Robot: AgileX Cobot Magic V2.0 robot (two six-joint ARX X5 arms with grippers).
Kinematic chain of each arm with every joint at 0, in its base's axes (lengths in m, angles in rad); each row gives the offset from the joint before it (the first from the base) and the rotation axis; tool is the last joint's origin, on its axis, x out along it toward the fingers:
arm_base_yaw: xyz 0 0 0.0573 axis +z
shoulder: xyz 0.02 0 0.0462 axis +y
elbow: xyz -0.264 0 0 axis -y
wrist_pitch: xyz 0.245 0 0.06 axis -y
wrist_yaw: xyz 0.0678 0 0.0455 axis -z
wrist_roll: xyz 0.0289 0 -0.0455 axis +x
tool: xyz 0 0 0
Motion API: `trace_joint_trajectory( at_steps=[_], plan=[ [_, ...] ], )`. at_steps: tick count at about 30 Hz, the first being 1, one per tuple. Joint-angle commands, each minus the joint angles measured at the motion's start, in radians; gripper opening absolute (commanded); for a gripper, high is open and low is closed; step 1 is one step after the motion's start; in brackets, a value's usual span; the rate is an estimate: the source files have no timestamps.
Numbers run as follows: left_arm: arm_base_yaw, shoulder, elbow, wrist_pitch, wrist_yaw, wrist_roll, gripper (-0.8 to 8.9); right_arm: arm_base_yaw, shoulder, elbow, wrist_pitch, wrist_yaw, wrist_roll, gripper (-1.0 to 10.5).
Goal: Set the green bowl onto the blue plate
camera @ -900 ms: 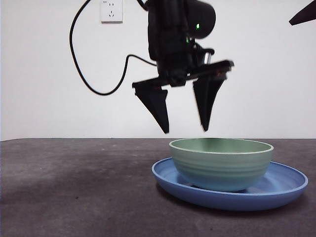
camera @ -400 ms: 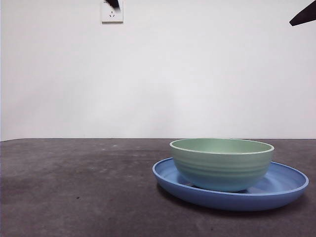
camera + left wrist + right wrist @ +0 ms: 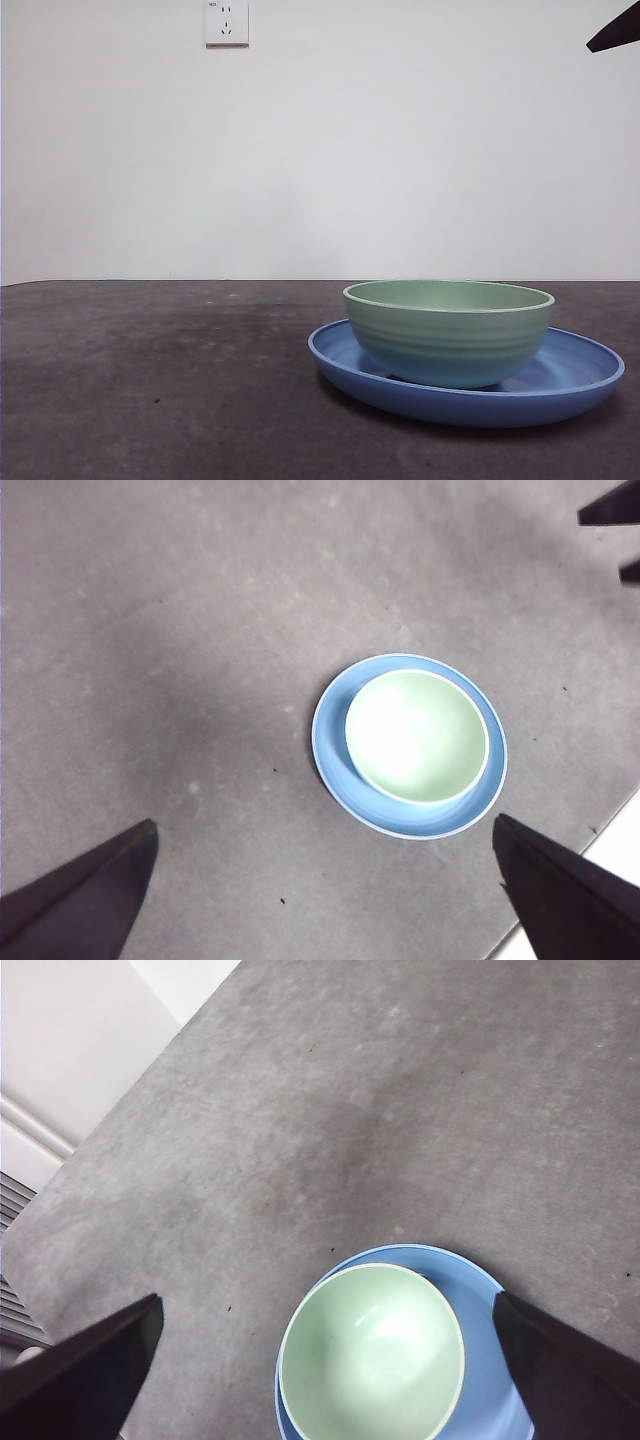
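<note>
The green bowl (image 3: 448,330) stands upright inside the blue plate (image 3: 575,385) on the dark table, right of centre in the front view. The left wrist view shows the bowl (image 3: 416,736) on the plate (image 3: 335,770) from high above. My left gripper (image 3: 325,890) is open, empty and far above them. The right wrist view also shows the bowl (image 3: 372,1355) on the plate (image 3: 480,1290). My right gripper (image 3: 330,1370) is open, empty and high above. A black tip (image 3: 615,30) shows at the front view's top right corner.
The dark grey table (image 3: 160,380) spreads left of the plate. A white wall with a socket (image 3: 226,22) stands behind. The table's edge (image 3: 610,825) lies close to the plate in the left wrist view.
The open gripper that hung just above the bowl's near-left side one second ago has risen out of the front view. The bowl and plate have not moved.
</note>
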Motion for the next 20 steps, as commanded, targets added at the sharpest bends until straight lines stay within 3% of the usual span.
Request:
trace_joint_trajectory(
  at_steps=[1, 5, 12, 20],
  plan=[
    [-0.006, -0.082, -0.111, 0.061, -0.001, 0.007, 6.01, 0.004, 0.008, 0.021, 0.010, 0.000, 0.010, 5.9],
    [-0.006, -0.196, -0.250, 0.113, 0.022, 0.006, 6.00, 0.004, 0.008, 0.021, 0.010, 0.000, 0.010, 5.9],
    [-0.006, -0.383, -0.486, 0.241, 0.249, -0.003, 5.99, 0.004, 0.008, 0.021, 0.009, 0.000, 0.010, 5.9],
    [-0.006, -0.484, -0.573, 0.255, 0.265, -0.033, 5.99, 0.004, 0.008, 0.021, 0.008, 0.000, 0.010, 5.9]
  ],
)
